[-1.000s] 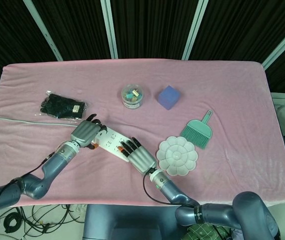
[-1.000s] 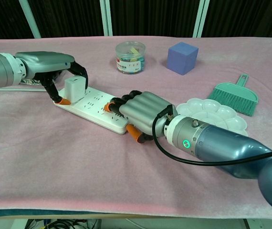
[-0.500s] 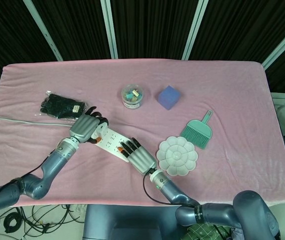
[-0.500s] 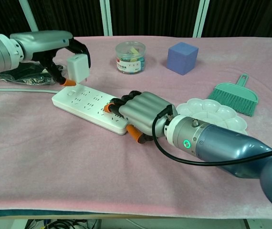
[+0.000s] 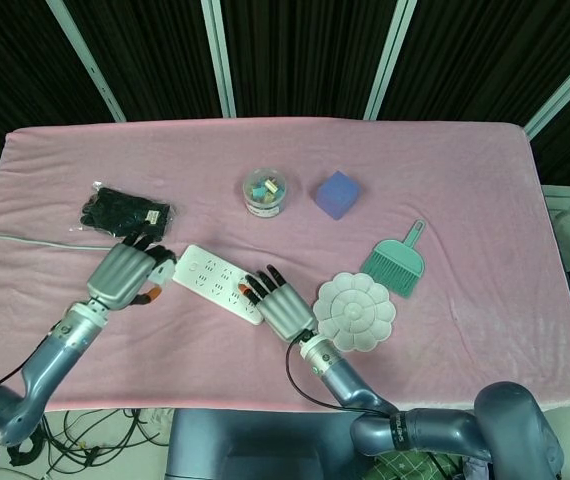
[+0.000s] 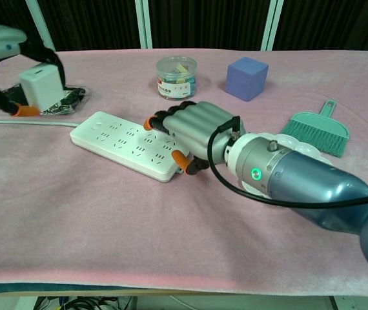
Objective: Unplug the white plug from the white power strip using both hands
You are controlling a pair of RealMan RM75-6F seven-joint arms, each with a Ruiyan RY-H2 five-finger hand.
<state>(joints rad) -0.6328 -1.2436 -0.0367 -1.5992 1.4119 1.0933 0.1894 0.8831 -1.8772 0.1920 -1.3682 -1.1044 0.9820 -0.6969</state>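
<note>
The white power strip (image 5: 215, 283) (image 6: 122, 142) lies slanted on the pink cloth with every socket bare. My left hand (image 5: 125, 272) (image 6: 10, 48) holds the white plug (image 6: 40, 87) in the air, left of the strip and clear of it. In the head view the hand hides most of the plug. My right hand (image 5: 280, 305) (image 6: 194, 129) is at the strip's right end with its fingers bent down over that end. It holds nothing, and whether it still touches the strip is unclear.
A black pouch (image 5: 123, 212) (image 6: 68, 100) and a grey cable (image 5: 25, 238) lie at the left. Behind the strip stand a clear jar (image 5: 265, 192) (image 6: 176, 76) and a blue cube (image 5: 337, 193) (image 6: 246, 69). A white flower-shaped dish (image 5: 355, 310) and a teal brush (image 5: 397, 262) (image 6: 318, 124) lie to the right.
The left hand pulled the plug up out of the strip and carried it left. The right hand, earlier pressed on the strip's right end, has risen slightly.
</note>
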